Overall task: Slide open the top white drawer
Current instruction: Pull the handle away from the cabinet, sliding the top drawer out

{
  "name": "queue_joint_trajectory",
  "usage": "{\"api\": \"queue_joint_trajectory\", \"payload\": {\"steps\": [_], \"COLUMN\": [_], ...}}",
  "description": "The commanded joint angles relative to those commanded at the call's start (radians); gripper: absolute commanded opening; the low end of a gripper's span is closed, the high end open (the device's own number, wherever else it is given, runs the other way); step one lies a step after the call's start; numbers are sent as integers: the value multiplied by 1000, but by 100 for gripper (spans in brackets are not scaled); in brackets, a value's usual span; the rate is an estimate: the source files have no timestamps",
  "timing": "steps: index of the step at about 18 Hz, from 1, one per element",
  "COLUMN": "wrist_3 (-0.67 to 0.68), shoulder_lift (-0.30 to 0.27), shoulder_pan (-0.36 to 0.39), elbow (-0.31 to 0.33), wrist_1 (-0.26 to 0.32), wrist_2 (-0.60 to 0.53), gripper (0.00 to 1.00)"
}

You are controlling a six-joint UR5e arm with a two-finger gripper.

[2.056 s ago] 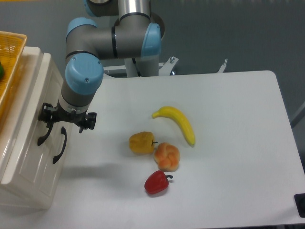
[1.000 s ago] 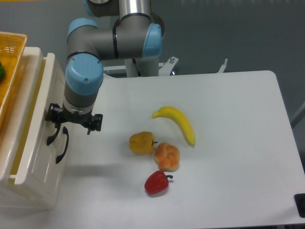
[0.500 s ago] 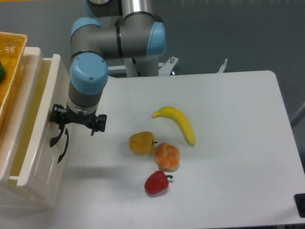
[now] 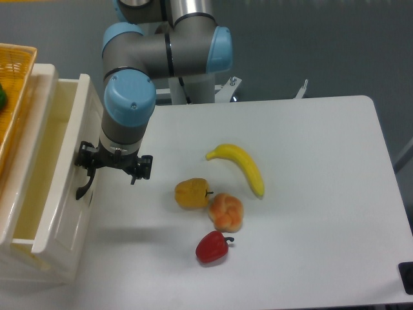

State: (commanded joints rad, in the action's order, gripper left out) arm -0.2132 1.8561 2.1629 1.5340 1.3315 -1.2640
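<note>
The top white drawer [image 4: 64, 200] stands pulled well out of the small cabinet at the table's left edge, and its cream inside shows empty. Its curved black handle [image 4: 82, 185] sits on the front face. My gripper [image 4: 115, 165] hangs just to the right of that face, pointing down, with its jaws spread wide. The left finger [image 4: 85, 157] is hooked at the top of the handle and the right finger [image 4: 144, 166] is over bare table. The black fingers show below the blue wrist. The lower drawer's handle is hidden under the open drawer.
A yellow basket [image 4: 13, 84] rests on the cabinet top at the far left. On the table lie a banana [image 4: 240, 166], a yellow pepper [image 4: 191, 193], an orange bun-like fruit [image 4: 226, 211] and a red pepper [image 4: 211, 247], all to the right of the gripper.
The gripper has moved right, about 40 pixels over two seconds, and the top drawer has slid out with it. More of the drawer's inside shows now.
</note>
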Motion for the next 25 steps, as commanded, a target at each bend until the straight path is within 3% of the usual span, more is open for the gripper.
{"api": "queue_joint_trajectory", "payload": {"steps": [13,25], "wrist_3": [-17,-66], "shoulder_lift": [3,0], "shoulder_pan": [11,74], "elbow": [-14,-20], "wrist_1": [2,5], "wrist_2": [-51,-63], "gripper": [100,100]}}
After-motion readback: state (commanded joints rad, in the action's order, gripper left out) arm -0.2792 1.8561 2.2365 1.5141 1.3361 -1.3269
